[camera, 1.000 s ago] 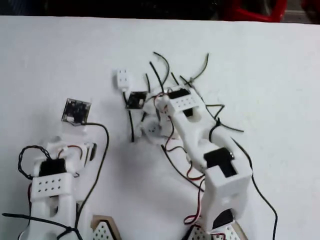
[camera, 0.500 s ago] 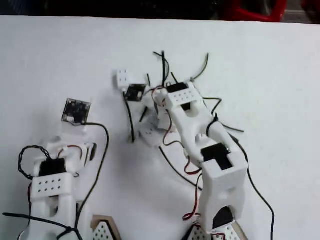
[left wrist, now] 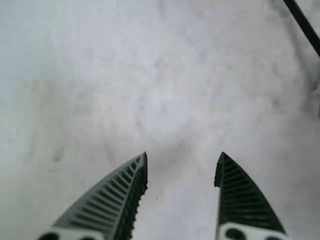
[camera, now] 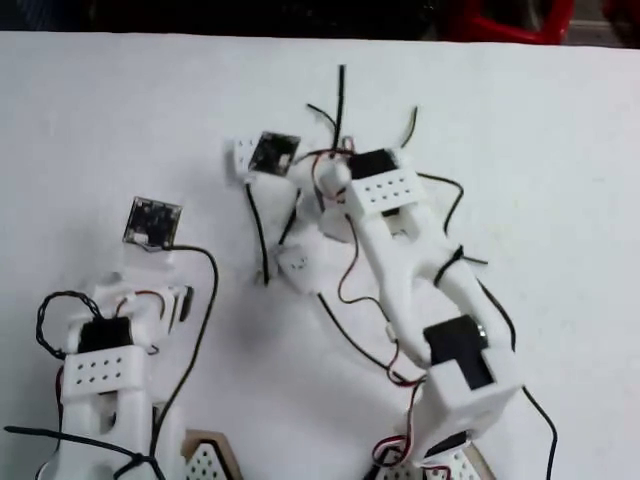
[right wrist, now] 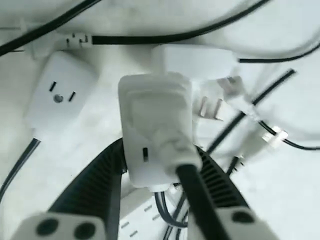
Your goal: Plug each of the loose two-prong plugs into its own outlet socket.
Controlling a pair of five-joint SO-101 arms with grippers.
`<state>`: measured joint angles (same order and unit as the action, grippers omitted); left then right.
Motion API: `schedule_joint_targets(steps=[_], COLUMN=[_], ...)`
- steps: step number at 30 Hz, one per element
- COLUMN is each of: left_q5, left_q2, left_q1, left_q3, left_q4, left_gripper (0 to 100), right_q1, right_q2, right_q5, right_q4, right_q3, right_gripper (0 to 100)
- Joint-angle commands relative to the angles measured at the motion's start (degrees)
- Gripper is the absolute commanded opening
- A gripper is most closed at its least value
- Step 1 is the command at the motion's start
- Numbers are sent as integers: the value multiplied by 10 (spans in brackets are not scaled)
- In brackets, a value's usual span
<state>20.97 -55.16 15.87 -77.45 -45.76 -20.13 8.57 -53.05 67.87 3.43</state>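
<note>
Right gripper (right wrist: 159, 155) pushed farther out, clamped on white outlet socket (right wrist: 57, 95), plug at its face. Left gripper (left wrist: 182, 157) sat, jaws parted, over table (left wrist: 150, 75).

A: Entry, surroundings only. What is the surface?
B: A white tabletop (camera: 100, 100), matte, across nearly the whole high view. The left wrist view shows faint grey smudges and mottling on it.
A: Beyond the far edge?
B: A dark strip (camera: 200, 15) runs along the top, too dim for detail. Toward its right end is a glossy red object (camera: 510, 20), cut off by the frame. I cannot tell what it is.
A: Near edge?
B: A tan-rimmed perforated plate (camera: 205, 460) sits left of centre and a second plate (camera: 458, 468) to the right, both cut by the lower edge.
A: Spacing?
B: Well apart, with white tabletop between them.
</note>
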Motion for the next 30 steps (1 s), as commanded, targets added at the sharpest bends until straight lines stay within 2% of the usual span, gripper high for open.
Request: schedule_joint_targets(steps=[1, 4, 12, 18, 26, 30], left_q5=[7, 7, 7, 7, 7, 7], left_q2=[-8, -8, -8, -8, -8, -8], left_q1=[3, 3, 3, 3, 3, 3], left_q3=[2, 2, 2, 2, 1, 1], left_q4=[12, 12, 12, 12, 13, 14], left_gripper=[229, 229, 229, 229, 229, 229], right_q1=[44, 93, 199, 232, 252, 253], right_q2=[-51, -44, 68, 219, 444, 524], right_q5=[17, 45, 40, -9, -9, -5], right_q4=[4, 4, 3, 3, -17, 22], right_q3=[-49, -98, -239, -364, -602, -723], right_gripper=[19, 19, 19, 19, 19, 33])
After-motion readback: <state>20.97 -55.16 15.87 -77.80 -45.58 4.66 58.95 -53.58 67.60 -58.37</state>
